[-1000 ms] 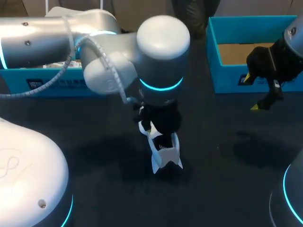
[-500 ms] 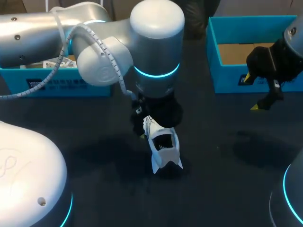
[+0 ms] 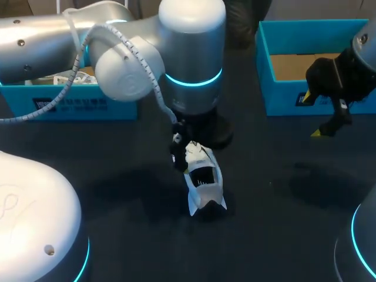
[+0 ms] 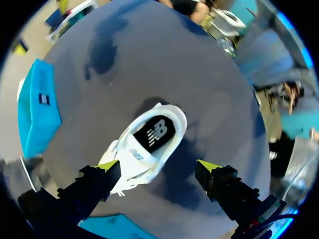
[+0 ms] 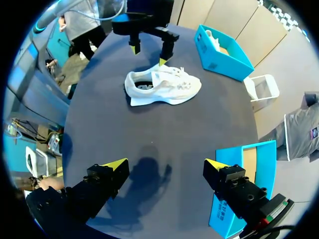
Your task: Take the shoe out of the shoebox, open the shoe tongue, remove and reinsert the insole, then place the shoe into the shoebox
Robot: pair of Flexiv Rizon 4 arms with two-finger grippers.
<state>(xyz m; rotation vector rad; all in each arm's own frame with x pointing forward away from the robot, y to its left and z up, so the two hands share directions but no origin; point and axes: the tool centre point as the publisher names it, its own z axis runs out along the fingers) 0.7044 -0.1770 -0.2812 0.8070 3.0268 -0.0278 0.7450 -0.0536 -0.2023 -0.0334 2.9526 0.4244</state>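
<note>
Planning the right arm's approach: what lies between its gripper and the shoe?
Only bare table, per the right wrist view; nothing stands between the right gripper and the shoe.

1. One white shoe [image 3: 202, 179] is on the bench [image 3: 276, 194]; the right wrist view also shows this one.
2. Two blue boxes stand on the bench; the left box [image 3: 70, 107] and the right box [image 3: 294, 97].
3. Two arms come in; the left arm [image 3: 88, 47] and the right arm [image 3: 346, 73].
4. Two sets of jaws, one per arm; the left jaws and the right jaws.
5. Four yellow tips in total; two on the left set [image 4: 107, 166], two on the right set [image 5: 116, 164].
</note>
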